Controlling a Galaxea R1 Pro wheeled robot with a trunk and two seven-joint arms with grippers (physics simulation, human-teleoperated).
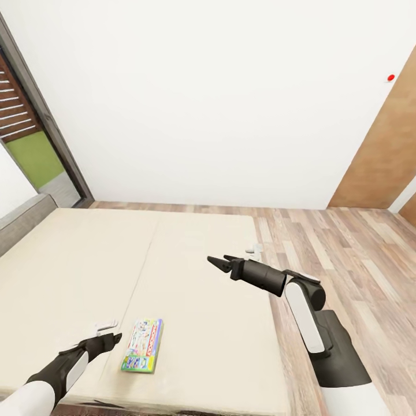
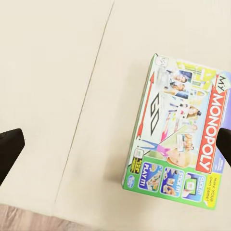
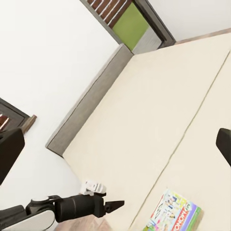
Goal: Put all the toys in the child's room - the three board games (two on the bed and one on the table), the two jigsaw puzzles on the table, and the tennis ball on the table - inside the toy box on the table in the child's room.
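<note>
Lying beside left gripper [image 1: 110, 338]: Monopoly box [image 1: 143, 345]

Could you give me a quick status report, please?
Left gripper open, beside the board game. Right gripper open, empty. Game flat on the bed; path clear.

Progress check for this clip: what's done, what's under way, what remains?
Nothing shows as done here. The Monopoly board game lies flat on the bed near its foot edge, ungrasped. In hand: the left gripper is open and beside the game, apart from it; the left wrist view looks straight onto it. The right gripper hangs open over the mattress, empty. Left: picking this game up and taking it to the toy box.
</note>
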